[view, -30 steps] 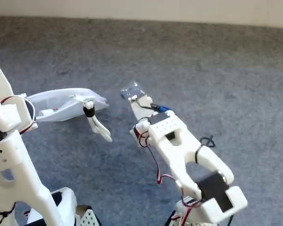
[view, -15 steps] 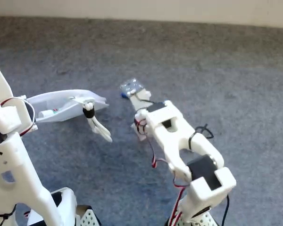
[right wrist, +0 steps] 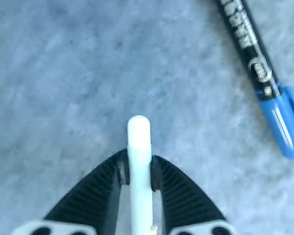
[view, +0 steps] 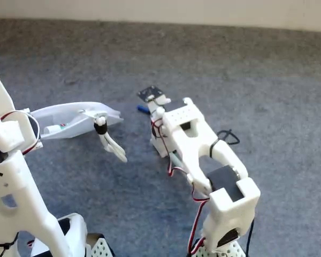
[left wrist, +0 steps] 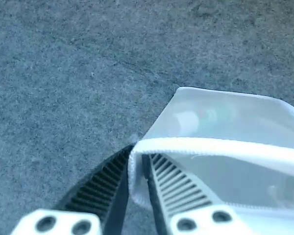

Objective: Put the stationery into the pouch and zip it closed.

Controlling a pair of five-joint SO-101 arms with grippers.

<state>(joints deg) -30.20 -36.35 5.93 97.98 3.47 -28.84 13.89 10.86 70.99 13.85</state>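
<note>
Pouch (view: 69, 120) of translucent white sits at the left middle of the high view, its open rim grasped by the left pincer (left wrist: 137, 164). To its right, near the frame's centre, the right pincer (right wrist: 138, 169) is clenched on a slim white stick (right wrist: 138, 139) that juts past its tips. Just beyond, apart from the pincer, a black marker (right wrist: 257, 76) with a blue cap lies flat on the grey counter (view: 267, 80).

Counter (view: 267, 75): covered in grey, mottled, short-pile fabric that runs from left edge to right edge of the high view. Pale strip (view: 203, 10): a plain light band along the top edge of the frame, meeting the grey surface in a nearly straight line.
</note>
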